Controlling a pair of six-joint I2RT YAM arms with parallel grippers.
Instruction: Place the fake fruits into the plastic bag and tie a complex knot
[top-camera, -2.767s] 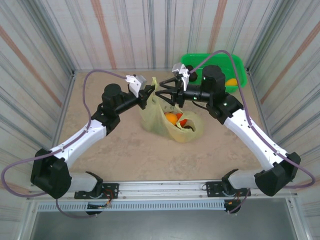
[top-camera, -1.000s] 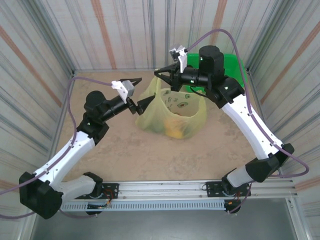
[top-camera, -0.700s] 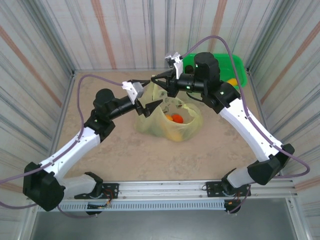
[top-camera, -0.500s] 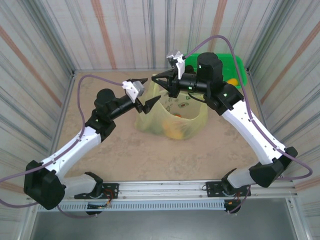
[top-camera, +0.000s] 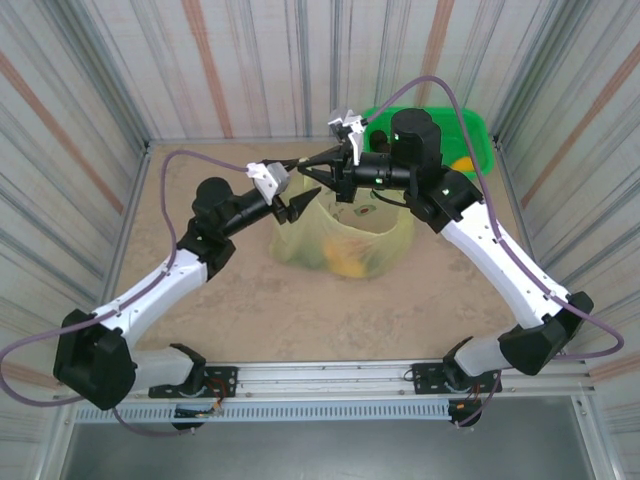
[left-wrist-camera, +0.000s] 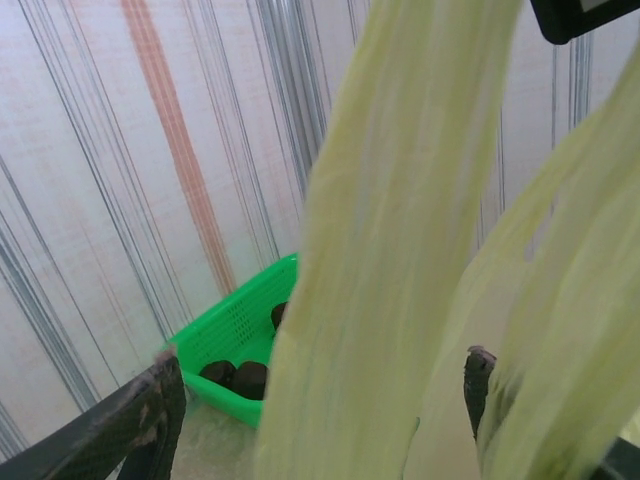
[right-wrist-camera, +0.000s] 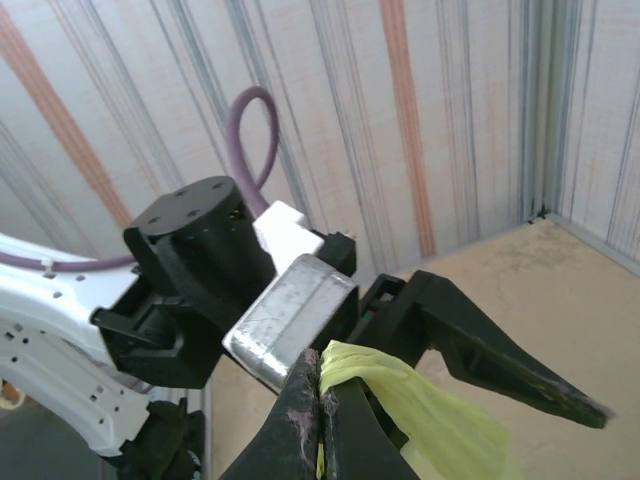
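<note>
Yellow-green plastic bag (top-camera: 340, 235) pinched tight in right claw (right-wrist-camera: 318, 378); left claw (left-wrist-camera: 322, 385) gapes around it.

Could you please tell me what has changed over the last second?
The left claw swung back in toward the plastic bag and now straddles a raised handle strap, jaws narrowing, not yet gripping. The right claw stayed shut on the bag's top, holding it up; the green basket stayed put.
</note>
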